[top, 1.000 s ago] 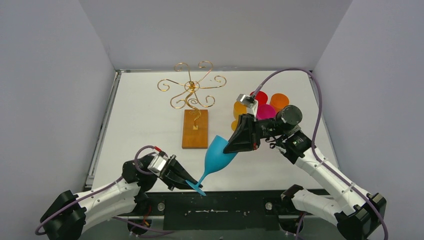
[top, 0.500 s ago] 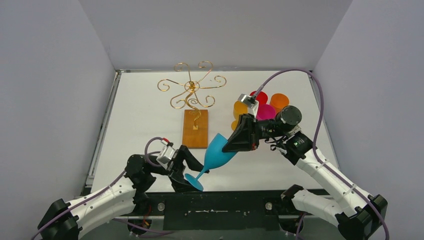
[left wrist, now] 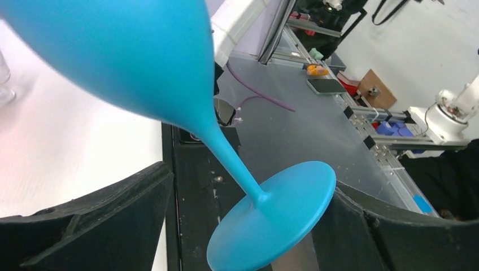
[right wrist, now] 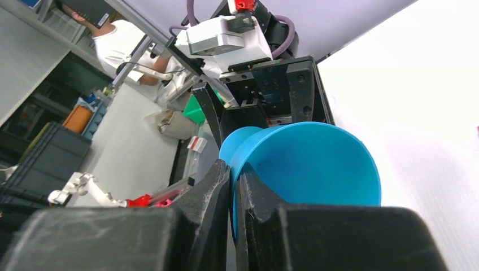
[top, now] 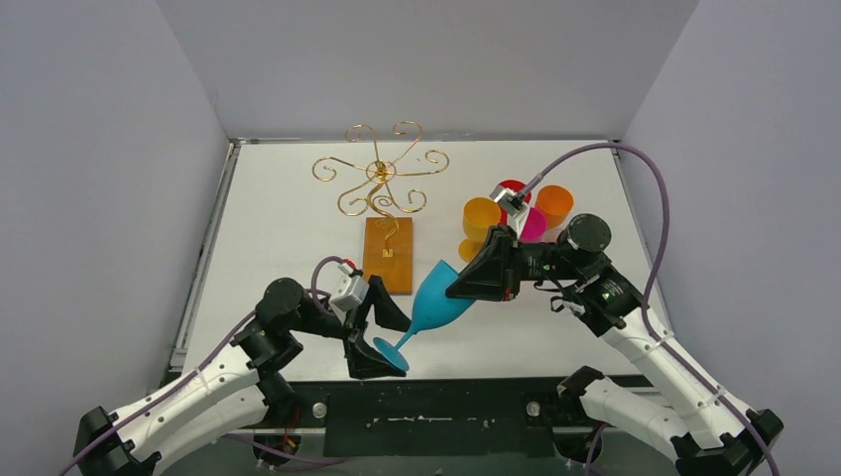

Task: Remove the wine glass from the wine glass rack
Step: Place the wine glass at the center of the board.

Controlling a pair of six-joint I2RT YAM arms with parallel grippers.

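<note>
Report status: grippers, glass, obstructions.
Right gripper shut on glass rim. Left gripper open, straddling the foot. Glass off rack, tilted, airborne. Cups farther back, apart from glass.

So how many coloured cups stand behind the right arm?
4: left orange cup, red cup at the back, pink cup in the middle, right orange cup. The right arm may hide more.

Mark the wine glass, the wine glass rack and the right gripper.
wine glass [top: 443,296]: top external view, bowl.
wine glass rack [top: 387,268]: top external view, wooden base.
right gripper [right wrist: 234,172]: right wrist view, between fingertips.
</note>
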